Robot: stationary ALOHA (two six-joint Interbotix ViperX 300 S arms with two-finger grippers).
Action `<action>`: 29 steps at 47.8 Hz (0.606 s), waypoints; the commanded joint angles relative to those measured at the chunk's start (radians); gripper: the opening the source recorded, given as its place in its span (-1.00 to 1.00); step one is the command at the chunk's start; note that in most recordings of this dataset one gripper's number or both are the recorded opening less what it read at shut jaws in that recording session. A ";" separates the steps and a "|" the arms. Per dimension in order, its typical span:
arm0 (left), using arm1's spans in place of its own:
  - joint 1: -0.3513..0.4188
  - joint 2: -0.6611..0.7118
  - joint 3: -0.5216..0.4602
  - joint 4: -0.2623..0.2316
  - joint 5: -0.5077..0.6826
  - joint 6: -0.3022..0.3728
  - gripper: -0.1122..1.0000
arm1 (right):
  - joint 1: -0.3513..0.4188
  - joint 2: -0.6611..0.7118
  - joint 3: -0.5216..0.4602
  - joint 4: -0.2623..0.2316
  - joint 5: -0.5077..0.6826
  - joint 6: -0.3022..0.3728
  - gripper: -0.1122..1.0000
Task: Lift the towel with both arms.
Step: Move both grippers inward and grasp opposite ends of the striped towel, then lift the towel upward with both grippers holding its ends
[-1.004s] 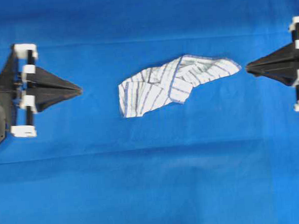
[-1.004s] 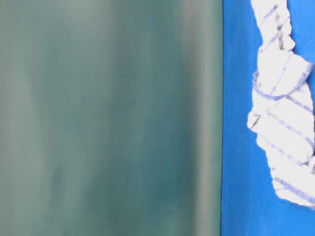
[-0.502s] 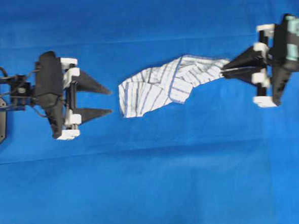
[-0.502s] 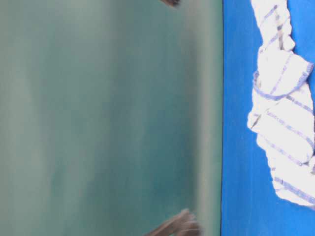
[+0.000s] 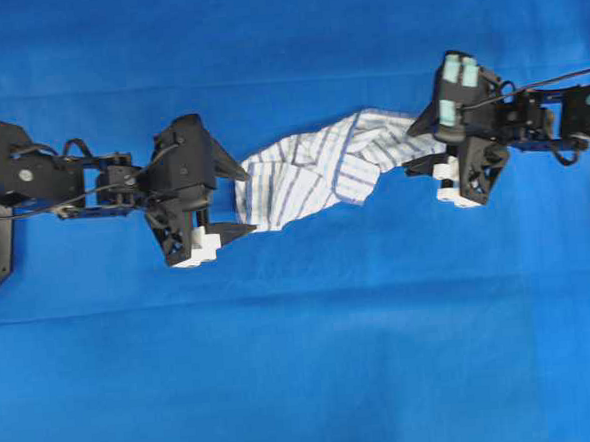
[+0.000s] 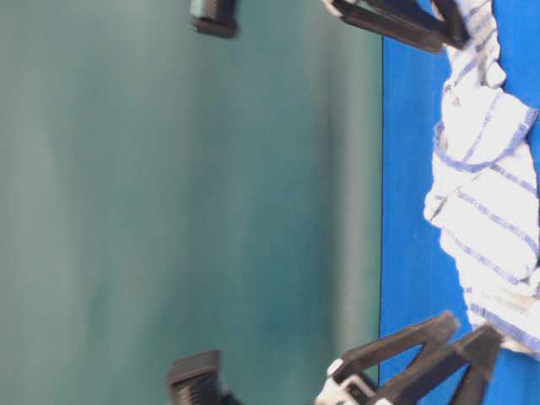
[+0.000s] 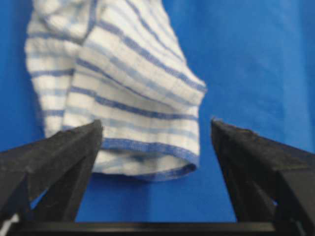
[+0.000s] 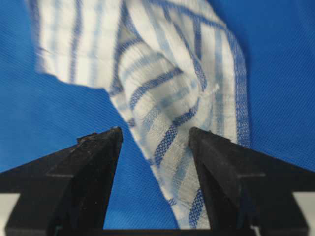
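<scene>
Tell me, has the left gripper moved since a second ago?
Yes. In the overhead view the left gripper has travelled rightward across the blue sheet to the left end of the towel, and its jaws now stand open.

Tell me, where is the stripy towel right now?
In the overhead view the towel lies crumpled just above the middle of the blue sheet, between the open left gripper and the open right gripper.

Towel (image 5: 327, 169) lies on the sheet (image 5: 304, 361); left gripper (image 5: 236, 199) at the towel's left end, right gripper (image 5: 423, 153) over its right end.
</scene>
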 commanded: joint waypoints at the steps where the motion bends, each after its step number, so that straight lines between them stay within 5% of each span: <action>1: 0.002 0.032 -0.026 -0.005 -0.031 -0.002 0.85 | -0.011 0.031 -0.026 -0.006 -0.020 -0.002 0.31; 20: 0.035 0.123 -0.072 -0.006 -0.011 -0.012 0.75 | -0.048 0.106 -0.035 -0.011 -0.060 -0.012 0.27; 24: 0.041 0.124 -0.077 -0.005 0.014 -0.012 0.52 | -0.048 0.106 -0.034 -0.017 -0.058 -0.017 0.12; 29: 0.046 0.124 -0.080 -0.006 0.046 -0.011 -0.07 | -0.049 0.106 -0.035 -0.018 -0.055 -0.020 -0.39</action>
